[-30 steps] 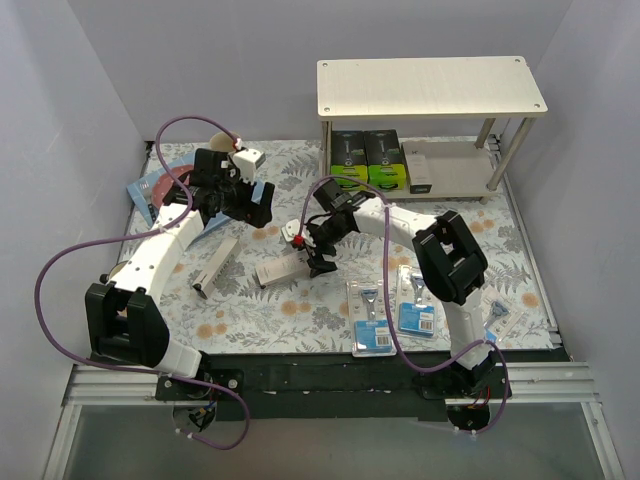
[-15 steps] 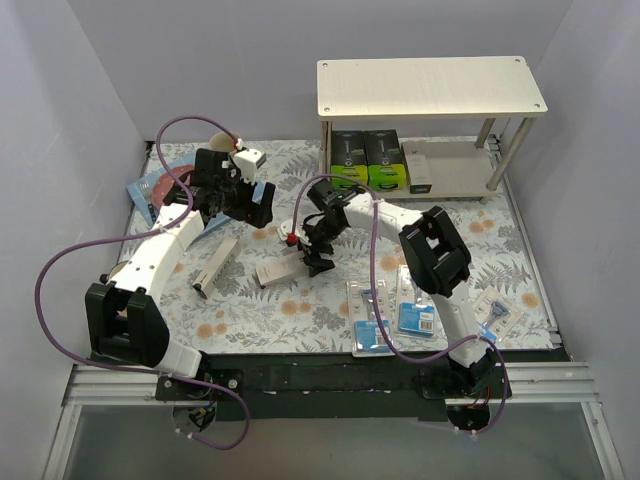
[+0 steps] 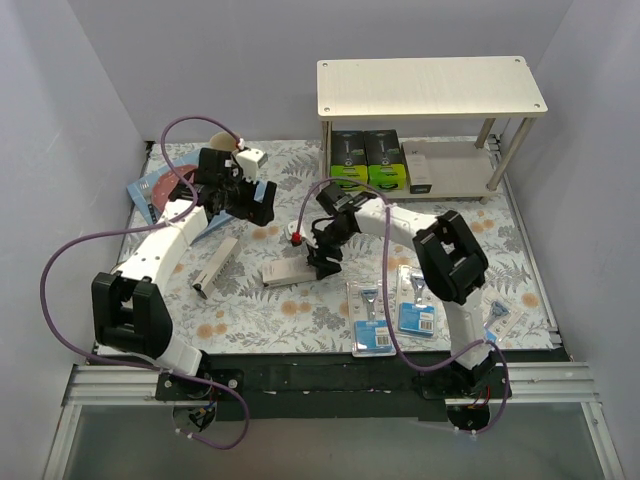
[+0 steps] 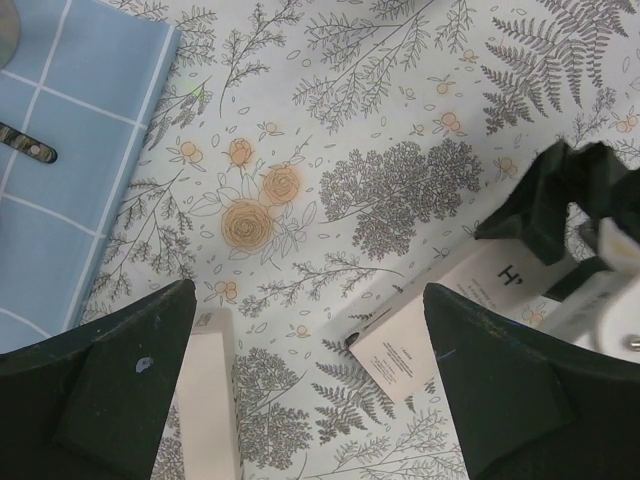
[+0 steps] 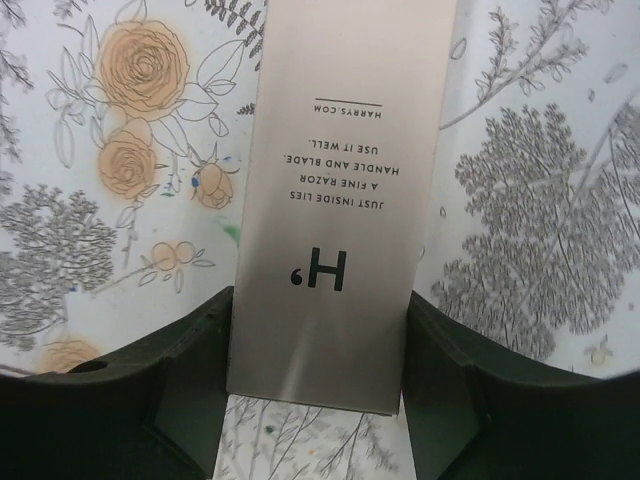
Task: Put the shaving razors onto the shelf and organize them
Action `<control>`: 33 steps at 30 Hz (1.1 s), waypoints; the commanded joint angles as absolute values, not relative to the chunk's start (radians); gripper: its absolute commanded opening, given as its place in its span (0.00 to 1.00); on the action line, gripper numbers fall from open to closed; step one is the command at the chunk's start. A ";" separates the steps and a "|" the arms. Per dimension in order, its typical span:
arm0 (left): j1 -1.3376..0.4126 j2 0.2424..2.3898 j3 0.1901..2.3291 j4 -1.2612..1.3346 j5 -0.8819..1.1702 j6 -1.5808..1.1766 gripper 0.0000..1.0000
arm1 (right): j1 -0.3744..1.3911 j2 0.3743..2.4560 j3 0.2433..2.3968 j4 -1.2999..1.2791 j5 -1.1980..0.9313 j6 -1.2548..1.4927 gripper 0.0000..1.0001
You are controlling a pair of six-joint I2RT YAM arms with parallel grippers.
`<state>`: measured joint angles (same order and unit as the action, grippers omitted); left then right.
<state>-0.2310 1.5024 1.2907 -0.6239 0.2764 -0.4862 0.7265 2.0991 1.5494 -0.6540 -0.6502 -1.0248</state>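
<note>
My right gripper [image 3: 322, 258] is shut on the end of a slim white Harry's box [image 3: 288, 273] that lies on the floral cloth; in the right wrist view [image 5: 320, 300] both fingers press the box's [image 5: 340, 150] long sides. My left gripper [image 3: 243, 205] hangs open and empty over the cloth [image 4: 308, 300], between that box [image 4: 440, 320] and a second white box [image 3: 215, 265] [image 4: 205, 400]. The shelf [image 3: 430, 85] stands at the back right. Its lower board holds two black-and-green boxes [image 3: 349, 160] [image 3: 383, 160] and a white box [image 3: 420, 165]. Three blister packs [image 3: 372, 318] [image 3: 415, 305] [image 3: 505, 318] lie at the front right.
A blue checked cloth [image 3: 140, 195] [image 4: 70, 150] with a pink plate [image 3: 165, 183] lies at the far left, and a cream mug [image 3: 215, 140] stands behind my left arm. White walls close in the table on three sides.
My right gripper has turned and shifted slightly right with the white box, which now lies more level. My left arm has moved a little toward the back.
</note>
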 commanded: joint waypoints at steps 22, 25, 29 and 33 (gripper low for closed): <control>-0.227 1.710 1.408 -0.482 -0.005 -0.798 0.98 | -0.077 1.549 1.235 -0.207 -0.293 -0.049 0.48; -0.227 1.706 1.408 -0.482 -0.021 -0.795 0.98 | -0.080 1.569 1.232 -0.167 -0.246 -0.023 0.50; -0.227 1.692 1.393 -0.485 -0.061 -0.775 0.98 | -0.086 1.629 1.259 -0.158 -0.215 -0.008 0.51; -0.227 1.666 1.367 -0.485 -0.086 -0.753 0.98 | -0.092 1.693 1.311 -0.147 -0.196 0.023 0.51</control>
